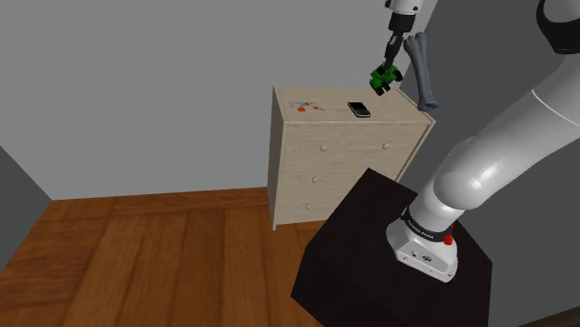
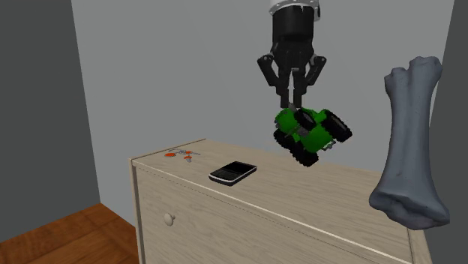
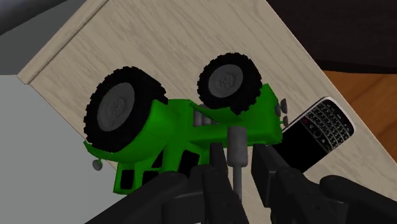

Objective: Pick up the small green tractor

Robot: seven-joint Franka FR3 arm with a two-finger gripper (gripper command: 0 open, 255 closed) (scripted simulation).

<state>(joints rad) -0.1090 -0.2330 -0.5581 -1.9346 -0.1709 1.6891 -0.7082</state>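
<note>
Reaching in from the top edge of the shoulder view, the white arm is cut off above the wrist, and the gripper [image 1: 391,63] shows as a dark sliver there. In the wrist view its fingers [image 3: 219,167] cover the lower body of the small green tractor [image 3: 184,137], and the tractor hides one corner of the black phone [image 3: 318,130]. The small orange bits [image 2: 182,154] at a front corner of the dresser [image 2: 300,217] top are too tiny to identify. The gripper [image 2: 292,105] is closed tight on a thin grey post rising from the tractor [image 2: 310,133]. The toy hangs tilted directly beneath the fingertips, wheels turned sideways, clear of the dresser top and over its rear part. The phone [image 2: 232,172] lies flat nearer the front edge. A tall grey bone [image 2: 409,142] stands near the back corner, just beside the tractor [image 1: 384,79] in the shoulder view
</note>
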